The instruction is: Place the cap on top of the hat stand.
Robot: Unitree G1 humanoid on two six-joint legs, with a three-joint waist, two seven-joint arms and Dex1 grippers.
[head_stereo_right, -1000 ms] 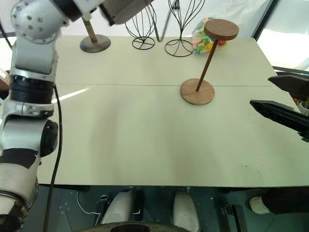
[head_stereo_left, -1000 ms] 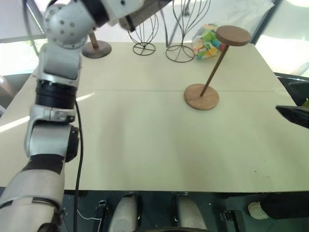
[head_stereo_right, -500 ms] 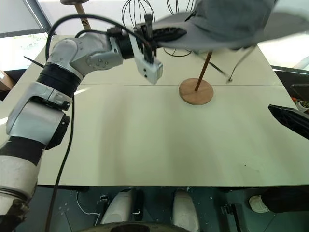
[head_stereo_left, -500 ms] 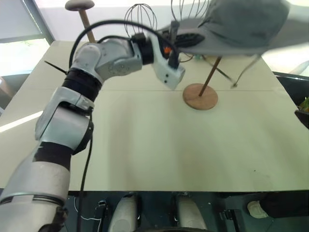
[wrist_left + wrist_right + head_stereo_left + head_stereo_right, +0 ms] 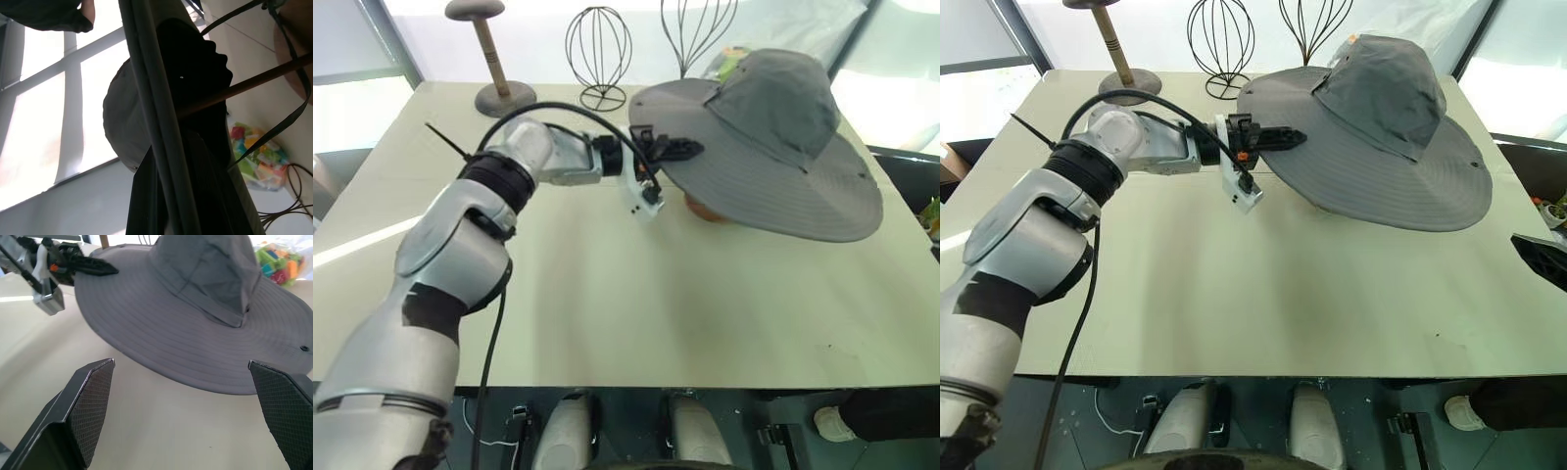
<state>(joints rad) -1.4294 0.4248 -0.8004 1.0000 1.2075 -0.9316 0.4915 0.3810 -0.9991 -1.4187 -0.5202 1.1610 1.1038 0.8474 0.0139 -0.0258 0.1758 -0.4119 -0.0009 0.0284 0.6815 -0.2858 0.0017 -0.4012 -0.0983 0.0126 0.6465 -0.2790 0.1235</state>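
Note:
The grey wide-brimmed cap (image 5: 773, 137) lies over the hat stand, tilted, with its crown up and its brim drooping toward the table. It hides the stand's top. A sliver of the stand's round base (image 5: 698, 207) shows under the brim, and the slanted rod (image 5: 254, 83) shows from beneath. My left gripper (image 5: 677, 150) points level across the table and is shut on the brim's near-left edge. My right gripper (image 5: 181, 364) stands open at the table's right side, short of the cap, with nothing between its fingers (image 5: 90, 401).
At the back of the cream table (image 5: 607, 294) stand a darker wooden stand with a domed top (image 5: 489, 59) and two wire head forms (image 5: 599, 54). A bag of colourful pieces (image 5: 276, 264) lies behind the cap.
My left arm has swung the cap down from high at the back and over the stand, which it now covers. My right gripper has drawn back toward the right edge.

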